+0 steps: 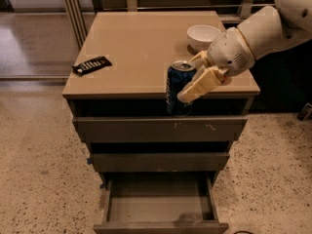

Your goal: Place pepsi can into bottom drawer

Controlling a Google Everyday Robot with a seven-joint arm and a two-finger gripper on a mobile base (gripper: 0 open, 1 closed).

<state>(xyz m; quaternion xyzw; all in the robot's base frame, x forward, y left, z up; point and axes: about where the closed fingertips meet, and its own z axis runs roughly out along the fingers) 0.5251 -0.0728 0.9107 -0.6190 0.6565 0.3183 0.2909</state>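
The pepsi can (176, 87) is dark blue with a silver top. It hangs upright in the air in front of the cabinet's front edge, over the drawer fronts. My gripper (197, 78) is shut on the pepsi can, one cream finger (199, 85) lying across its right side. The bottom drawer (158, 206) is pulled open below, a shallow grey-brown tray with nothing in it, well beneath the can.
A white bowl (204, 35) stands at the back right of the cabinet top (136, 48). A black snack bar (91, 65) lies at its left edge. The top drawer (160, 129) and middle drawer (160, 162) stick out a little. Speckled floor surrounds the cabinet.
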